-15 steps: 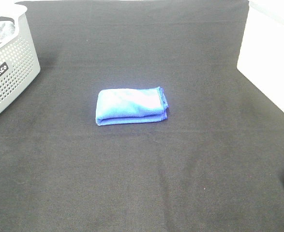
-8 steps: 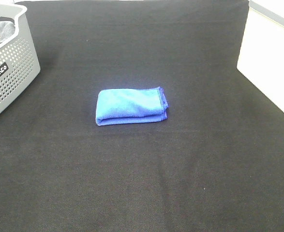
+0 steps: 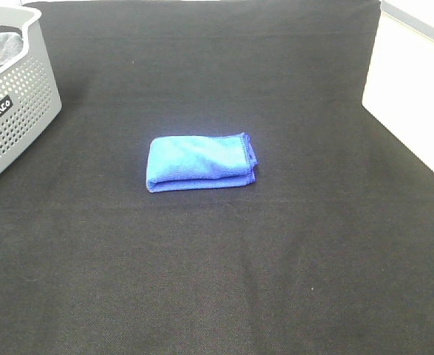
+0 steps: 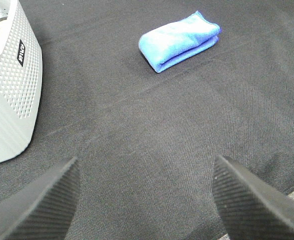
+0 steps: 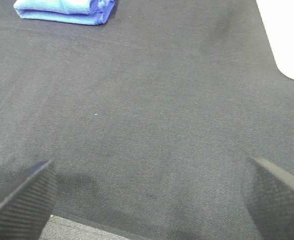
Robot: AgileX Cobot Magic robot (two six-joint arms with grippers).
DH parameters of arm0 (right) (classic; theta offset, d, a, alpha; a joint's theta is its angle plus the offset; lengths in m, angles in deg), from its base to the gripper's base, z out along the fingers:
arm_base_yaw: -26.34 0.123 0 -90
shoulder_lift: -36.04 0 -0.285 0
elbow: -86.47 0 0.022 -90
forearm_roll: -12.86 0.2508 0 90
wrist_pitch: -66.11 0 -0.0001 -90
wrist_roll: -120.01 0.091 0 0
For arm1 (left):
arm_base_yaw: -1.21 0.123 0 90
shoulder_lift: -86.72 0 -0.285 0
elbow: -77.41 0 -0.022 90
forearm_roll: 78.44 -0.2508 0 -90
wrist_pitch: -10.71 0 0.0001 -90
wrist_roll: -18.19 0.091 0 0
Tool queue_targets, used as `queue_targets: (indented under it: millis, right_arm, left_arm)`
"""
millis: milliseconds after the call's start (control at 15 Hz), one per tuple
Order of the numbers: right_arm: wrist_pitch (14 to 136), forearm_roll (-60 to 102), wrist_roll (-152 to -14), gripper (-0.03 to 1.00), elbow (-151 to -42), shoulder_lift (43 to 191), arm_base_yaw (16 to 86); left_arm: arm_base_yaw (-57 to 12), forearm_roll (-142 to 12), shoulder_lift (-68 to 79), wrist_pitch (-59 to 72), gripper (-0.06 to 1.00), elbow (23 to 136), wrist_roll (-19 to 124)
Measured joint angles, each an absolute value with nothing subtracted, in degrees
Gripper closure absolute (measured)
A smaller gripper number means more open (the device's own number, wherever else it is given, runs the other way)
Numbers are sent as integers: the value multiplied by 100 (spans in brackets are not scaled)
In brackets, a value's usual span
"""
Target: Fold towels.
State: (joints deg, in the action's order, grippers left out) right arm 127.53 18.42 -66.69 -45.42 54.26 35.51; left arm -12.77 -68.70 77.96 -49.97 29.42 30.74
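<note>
We find the royal-blue fuzzy microfibre towel [image 3: 200, 162] folded compactly, lying well right of the perforated grey plastic basket [image 3: 13, 111]. Left hand [image 4: 144, 200] and right hand [image 5: 149, 200] hang released, apparently withdrawn because folding is complete.

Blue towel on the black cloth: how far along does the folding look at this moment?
Done, it seems: the blue towel lies folded into a compact layered rectangle on the black table cover. In hand: nothing; the left gripper and right gripper are both open and well clear of it. Left: perhaps only stowing; the grey basket stands at the table's far left corner.
</note>
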Motion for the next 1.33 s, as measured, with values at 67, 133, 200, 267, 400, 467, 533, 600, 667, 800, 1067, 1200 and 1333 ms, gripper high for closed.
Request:
queue_targets:
  millis: [67, 133, 200, 267, 400, 467, 533, 600, 667, 800, 1067, 1200, 1333]
  right_arm:
    - [12753, 1899, -6669, 3, -4542, 5426, 3551]
    - [12753, 1974, -6669, 3, -4542, 5426, 3551]
    - [12753, 2043, -6669, 3, -4542, 5426, 3551]
    - [12753, 2094, -6663, 3, -4542, 5426, 3551]
    - [12753, 2100, -6663, 3, -4542, 5426, 3551]
    - [12753, 2100, -6663, 3, -4542, 5426, 3551]
    - [12753, 2100, -6663, 3, -4542, 5426, 3551]
    - [12753, 2100, -6663, 3, -4542, 5426, 3551]
    - [12753, 2100, -6663, 3, -4542, 5426, 3551]
    - [12753, 2111, -6663, 3, -4542, 5426, 3505]
    - [12748, 2128, -6663, 3, -4542, 5082, 2697]
    - [12748, 2128, -6663, 3, -4542, 4721, 2565]
    - [12731, 2140, -6663, 3, -4542, 4446, 2565]
  left_arm:
    - [-1277, -6870, 7796, -4985, 24, 2942, 3074]
    - [-1277, -6870, 7796, -4985, 24, 2942, 3074]
    - [-1277, -6870, 7796, -4985, 24, 2942, 3074]
    - [-1277, -6870, 7796, -4985, 24, 2942, 3091]
    - [-1277, -6870, 7796, -4985, 24, 2942, 3091]
    - [-1254, -6870, 7796, -4985, 24, 2942, 3091]
    - [-1140, -6865, 7796, -4985, 24, 2942, 3091]
    - [-928, -6865, 7796, -4985, 24, 2942, 3091]
    - [-716, -6865, 7796, -4985, 24, 2942, 3091]
    - [-338, -6865, 7796, -4985, 24, 2942, 3091]
    - [-160, -6865, 7922, -4985, 24, 2936, 3091]
    - [-160, -6865, 7922, -4985, 24, 2936, 3091]
    - [-160, -6865, 7922, -4985, 24, 2936, 3097]
